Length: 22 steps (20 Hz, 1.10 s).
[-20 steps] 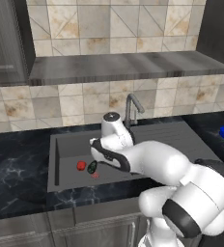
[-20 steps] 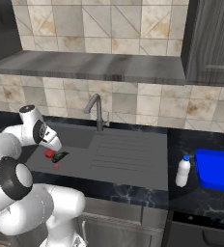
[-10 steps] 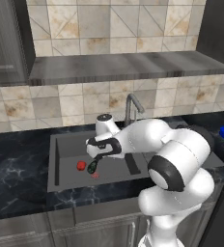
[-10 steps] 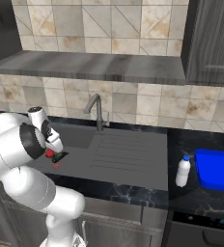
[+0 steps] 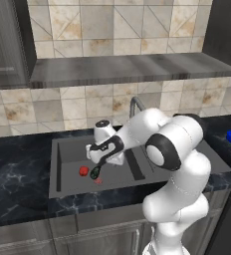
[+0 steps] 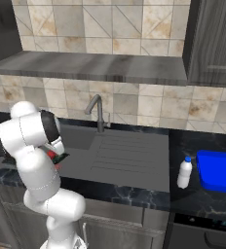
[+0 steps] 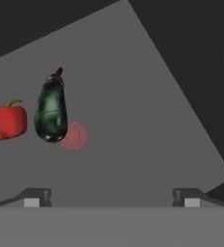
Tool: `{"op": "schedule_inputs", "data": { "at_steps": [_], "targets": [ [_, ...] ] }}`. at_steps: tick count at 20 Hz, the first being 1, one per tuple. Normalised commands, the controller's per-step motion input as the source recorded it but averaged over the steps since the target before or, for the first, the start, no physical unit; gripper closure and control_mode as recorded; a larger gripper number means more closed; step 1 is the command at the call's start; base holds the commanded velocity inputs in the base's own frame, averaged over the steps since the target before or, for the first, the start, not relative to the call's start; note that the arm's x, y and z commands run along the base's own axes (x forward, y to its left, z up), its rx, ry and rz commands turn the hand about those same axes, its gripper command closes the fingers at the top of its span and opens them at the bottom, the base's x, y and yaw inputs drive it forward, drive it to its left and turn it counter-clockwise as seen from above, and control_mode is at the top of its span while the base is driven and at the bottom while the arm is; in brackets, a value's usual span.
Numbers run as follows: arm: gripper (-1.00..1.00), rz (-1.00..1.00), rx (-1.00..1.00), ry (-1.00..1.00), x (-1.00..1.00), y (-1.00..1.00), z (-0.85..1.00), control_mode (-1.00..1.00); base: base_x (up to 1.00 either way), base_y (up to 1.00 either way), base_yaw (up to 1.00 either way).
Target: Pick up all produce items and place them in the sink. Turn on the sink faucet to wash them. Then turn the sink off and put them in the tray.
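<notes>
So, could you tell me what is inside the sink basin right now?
The sink holds a dark eggplant and a red pepper side by side. The eggplant's end covers part of the red drain mark.

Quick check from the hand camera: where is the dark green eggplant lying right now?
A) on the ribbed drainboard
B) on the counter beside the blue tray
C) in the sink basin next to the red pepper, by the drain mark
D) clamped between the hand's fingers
C: the eggplant lies on the sink floor beside the red pepper, overlapping the red drain mark.
</notes>
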Motion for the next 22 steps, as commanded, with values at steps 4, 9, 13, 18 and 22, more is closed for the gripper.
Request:
{"op": "schedule_inputs", "data": {
  "at_steps": [4, 9, 13, 18, 22],
  "targets": [
    [-1.0, -0.06, 0.01, 0.0, 0.28, 0.03, -0.28, -1.0, 0.0, 0.0, 0.0],
    [-1.0, -0.05, 0.01, 0.0, 0.28, 0.04, -0.26, -1.0, 0.0, 0.0, 0.0],
    [-1.0, -0.05, 0.0, 0.0, 0.29, 0.15, -0.22, -1.0, 0.0, 0.0, 0.0],
    [-1.0, -0.03, 0.0, 0.0, 0.21, 0.13, -0.25, -1.0, 0.0, 0.0, 0.0],
    [-1.0, 0.0, 0.0, 0.0, 0.04, 0.04, -0.27, -1.0, 0.0, 0.0, 0.0]
  ]
}}
